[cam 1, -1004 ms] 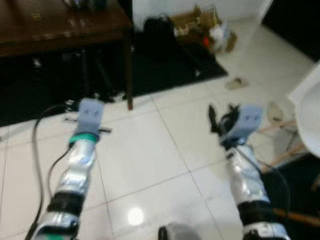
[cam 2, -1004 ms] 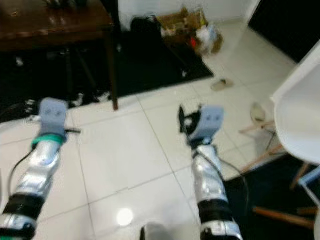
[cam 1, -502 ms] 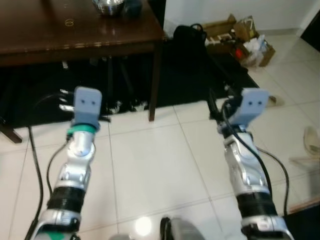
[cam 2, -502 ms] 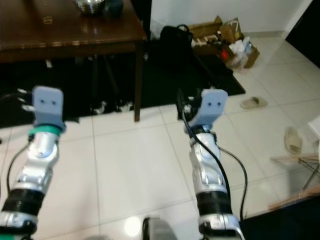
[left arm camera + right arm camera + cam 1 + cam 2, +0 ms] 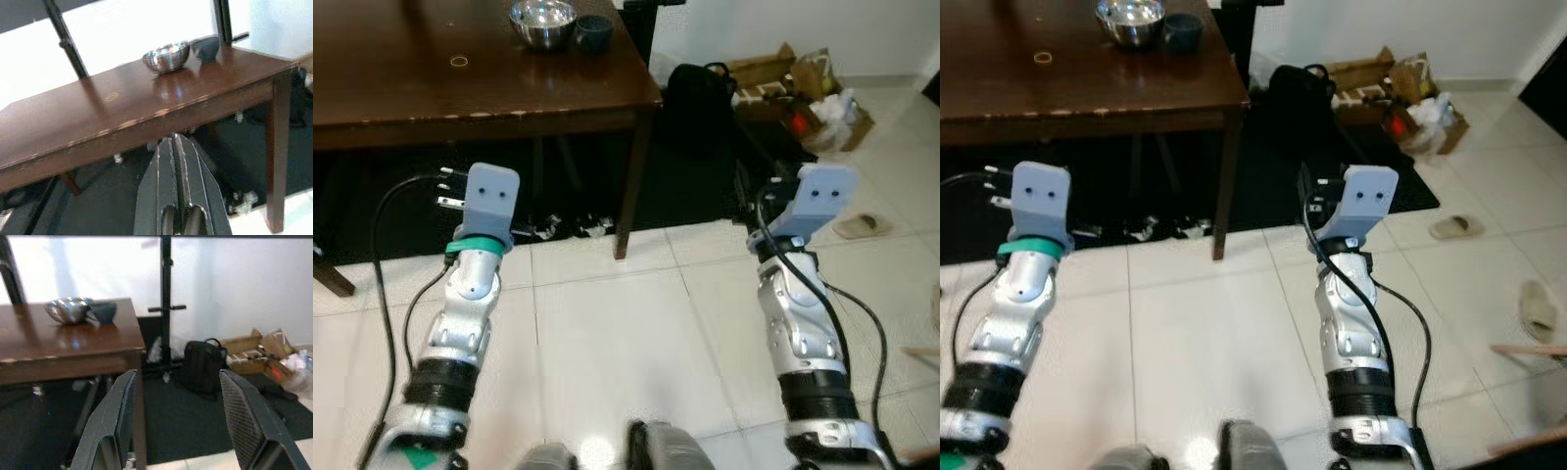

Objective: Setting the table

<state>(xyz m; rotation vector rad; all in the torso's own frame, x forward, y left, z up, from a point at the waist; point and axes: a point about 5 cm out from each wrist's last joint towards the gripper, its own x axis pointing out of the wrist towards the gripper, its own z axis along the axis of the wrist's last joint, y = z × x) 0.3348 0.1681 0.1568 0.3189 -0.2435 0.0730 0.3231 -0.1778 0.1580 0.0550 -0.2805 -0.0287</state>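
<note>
Both arms were held out forward over the white tiled floor (image 5: 607, 333), short of the dark wooden table (image 5: 431, 88); neither carried anything. The left gripper (image 5: 178, 196) had its two black fingers pressed together, empty, and pointed at the table's near edge from above its level; the right gripper (image 5: 178, 416) had its fingers spread wide apart, also empty, aimed past the table's corner leg (image 5: 139, 401) toward a black backpack (image 5: 203, 364) and cardboard boxes (image 5: 254, 350) on the dark rug beyond.

The things to set stood on the tabletop, ahead of both grippers, toward the far corner: a shiny metal bowl (image 5: 542, 22) and, just beside it on the right gripper's side, a small dark cup (image 5: 594, 31); whether the two touched could not be told.

The step in hand looked like the approach to the table, with nothing yet grasped; the next move probably called for closing in and bringing an arm over the tabletop, the open right gripper being the readier for the cup or bowl.
</note>
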